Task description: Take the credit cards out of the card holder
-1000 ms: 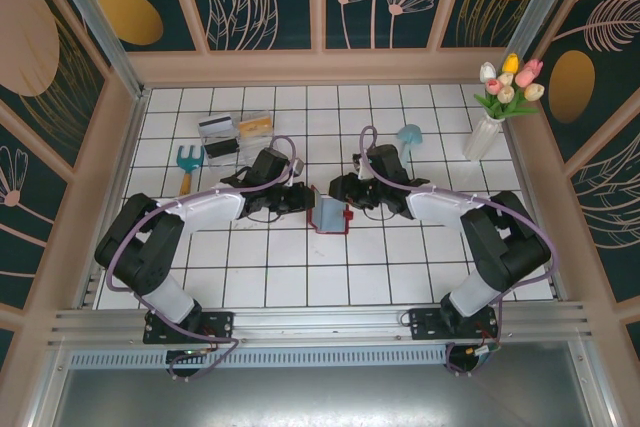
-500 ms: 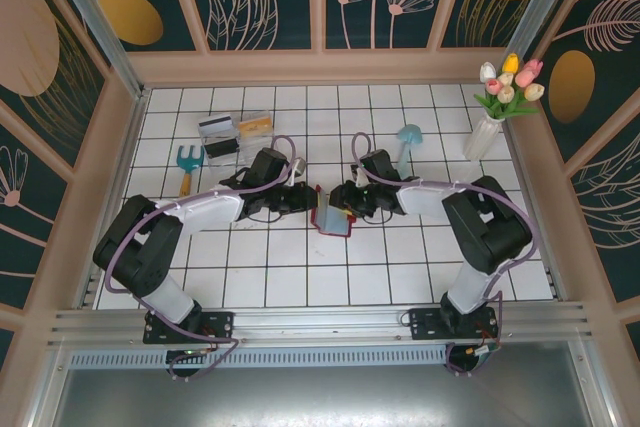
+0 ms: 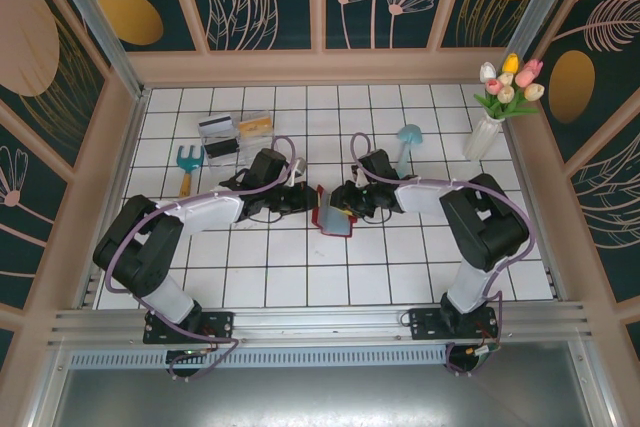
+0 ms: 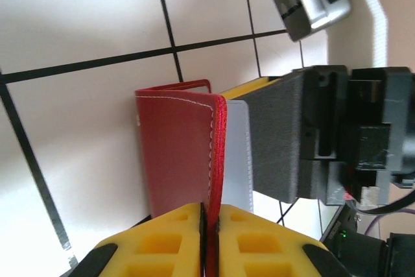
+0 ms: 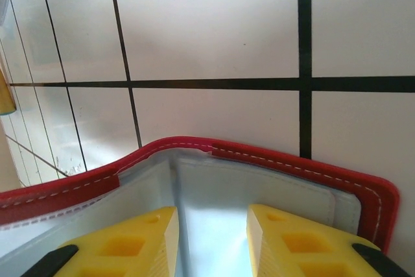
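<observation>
Card holder [image 3: 335, 221]: lies open, its left cover held up, on the white tiles [image 3: 300, 267] at mid-table, between the 2 grippers. It is red outside and pale grey-blue inside.
Left gripper [image 4: 209, 220]: its yellow fingertips are pressed together on the holder's red cover edge. The rest of the fingers is cut off at the bottom of the left wrist view.
Right gripper [image 5: 211, 218]: its 2 yellow fingers stand apart over the pale lining, and a fold of lining runs into the gap. Whether the tips press on the lining cannot be told.
Credit cards: hard to make out inside the holder. A yellow strip [image 4: 249, 86] at the holder's top edge, beside the right gripper's grey block, may be a card or a finger pad.
Hidden: from above, the right gripper covers the pocket openings. The right wrist view cuts off the holder's lower part.
Far-left tiles: small flat items [image 3: 235, 132], 1 grey with a dark band and 1 yellowish, lie well apart from the holder. They sit inside clear plastic.
Vase [image 3: 484, 137]: upright at the far right, with tulips in it.
</observation>
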